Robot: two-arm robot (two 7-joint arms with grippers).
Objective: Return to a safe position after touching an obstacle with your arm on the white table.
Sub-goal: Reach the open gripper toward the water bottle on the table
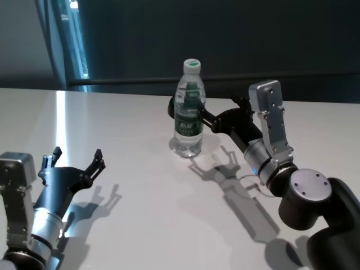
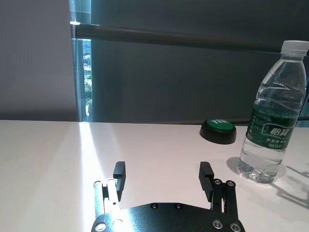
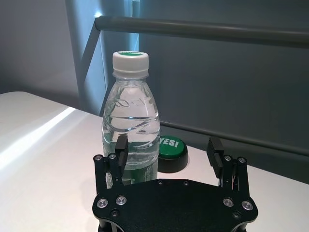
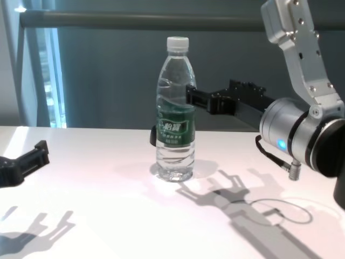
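Closest to the head camera, at the lower left, the left gripper (image 1: pixel 76 159) is parked low over the white table (image 1: pixel 140 214), its fingers spread wide with nothing between them; the left wrist view shows the same released jaws above bare tabletop. Farther in, near the middle of the table, the obstacle (image 1: pixel 188 109) stands upright, a clear water bottle with a white cap and a dark green label band. The right gripper (image 1: pixel 188 112) reaches in from the right at about label height, and a black fingertip overlaps the front of the bottle's right edge in the chest view. In the right wrist view the fingers are spread apart and hold nothing, with the bottle just ahead of one finger (image 3: pixel 120 150) rather than centred in the gap; whether that finger touches the plastic cannot be told. Behind the bottle, near the table's far edge, sits a round green button (image 3: pixel 171 153) on a black base, lettered "YES!". Shadows of the right arm fall across the table in front of it.
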